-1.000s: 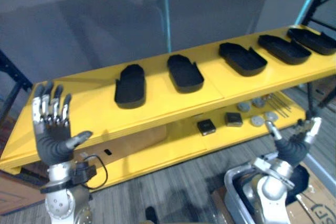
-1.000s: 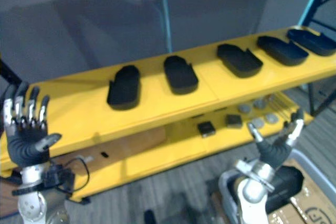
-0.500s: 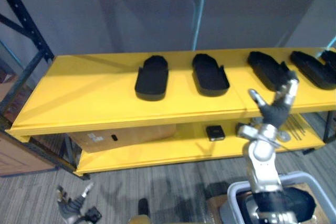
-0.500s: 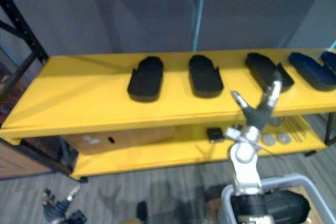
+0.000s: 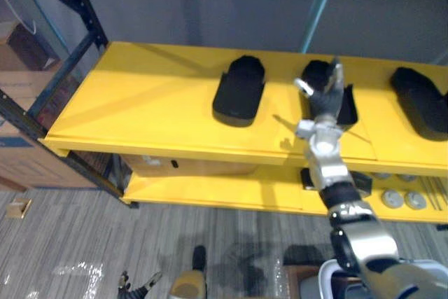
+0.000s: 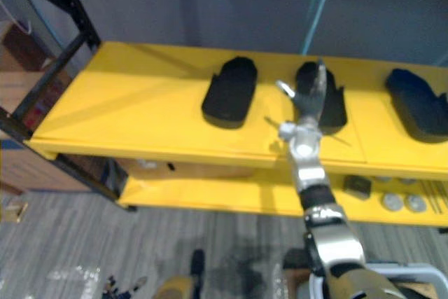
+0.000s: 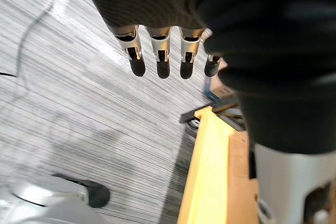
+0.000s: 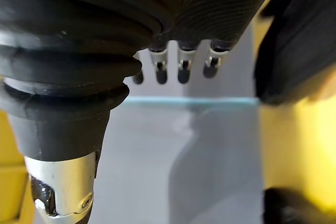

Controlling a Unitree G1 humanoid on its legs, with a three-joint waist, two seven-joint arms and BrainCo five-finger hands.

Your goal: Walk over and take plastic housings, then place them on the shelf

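Right arm: reaches forward and up from lower right, forearm near upright, wrist above elbow. Right hand (image 5: 326, 99) raised at arm's end, fingers (image 8: 181, 69) straight, close together, tips up; thumb splayed toward robot's left. Hand posture relaxed, nothing curled. Left hand (image 5: 137, 288) hangs low at lower left, well apart from right hand. Its fingers (image 7: 161, 61) straight, dark tips in even row, slightly spread.
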